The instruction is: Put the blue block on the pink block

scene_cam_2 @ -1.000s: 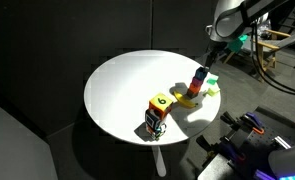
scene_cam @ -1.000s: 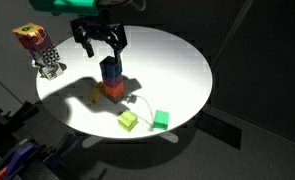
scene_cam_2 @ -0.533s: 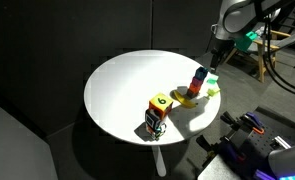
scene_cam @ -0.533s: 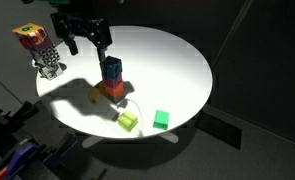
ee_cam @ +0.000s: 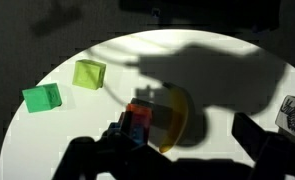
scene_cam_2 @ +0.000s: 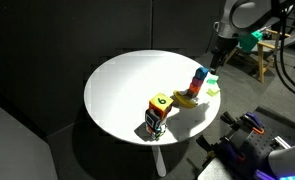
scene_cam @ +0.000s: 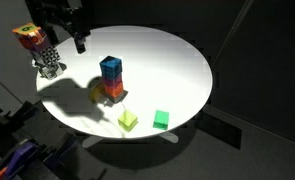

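The blue block [scene_cam: 110, 67] sits on top of a small stack in the middle of the round white table [scene_cam: 172, 60]. The pink block [scene_cam: 112, 82] lies directly under it, and an orange-red block is at the bottom. The stack also shows in an exterior view [scene_cam_2: 199, 78] and in the wrist view [ee_cam: 140, 117]. My gripper [scene_cam: 67, 40] is open and empty, raised well off to the side of the stack over the table's edge. In the wrist view its dark fingers [ee_cam: 182, 165] frame the bottom of the picture.
A yellow curved object [scene_cam: 97, 93] lies against the stack. A yellow-green cube [scene_cam: 128, 121] and a green cube [scene_cam: 161, 119] sit near the table's front edge. A colourful stack of patterned cubes stands at the rim.
My gripper has moved from just above the stack away toward the table's edge, open and empty. The blue block stays on the stack.
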{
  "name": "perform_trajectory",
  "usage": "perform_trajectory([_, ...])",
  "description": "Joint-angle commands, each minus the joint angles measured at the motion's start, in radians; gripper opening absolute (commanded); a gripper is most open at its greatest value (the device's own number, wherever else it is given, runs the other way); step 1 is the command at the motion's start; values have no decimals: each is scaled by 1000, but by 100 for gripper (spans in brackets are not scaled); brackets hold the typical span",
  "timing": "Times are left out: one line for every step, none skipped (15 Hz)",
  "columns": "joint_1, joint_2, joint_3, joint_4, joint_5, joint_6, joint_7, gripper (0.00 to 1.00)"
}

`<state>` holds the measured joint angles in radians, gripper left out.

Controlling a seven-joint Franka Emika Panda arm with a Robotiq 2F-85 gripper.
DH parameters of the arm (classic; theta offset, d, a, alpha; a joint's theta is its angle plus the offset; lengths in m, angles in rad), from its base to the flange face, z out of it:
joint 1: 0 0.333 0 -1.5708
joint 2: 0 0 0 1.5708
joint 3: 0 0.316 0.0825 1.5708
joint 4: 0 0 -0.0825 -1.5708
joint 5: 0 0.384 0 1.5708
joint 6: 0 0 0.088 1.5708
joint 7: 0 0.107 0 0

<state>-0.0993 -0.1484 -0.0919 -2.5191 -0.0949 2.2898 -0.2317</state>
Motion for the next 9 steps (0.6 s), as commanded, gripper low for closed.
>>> perform_trajectory([15, -77, 6, -61, 8, 43, 42, 100])
perform_trajectory([17, -85, 8, -66, 5, 44, 47, 100])
perform_trajectory([14, -38, 1, -31, -1, 27, 20, 100])
perform_trajectory([15, -44, 2, -36, -1, 28, 21, 100])
perform_trajectory([15, -43, 2, -36, -1, 28, 21, 100])
perform_trajectory([15, -40, 2, -36, -1, 28, 21, 100])
perform_trajectory([15, -37, 2, -36, -1, 28, 21, 100])
perform_trajectory([15, -36, 2, -36, -1, 28, 21, 100])
perform_trajectory([15, -35, 2, -36, -1, 28, 21, 100])
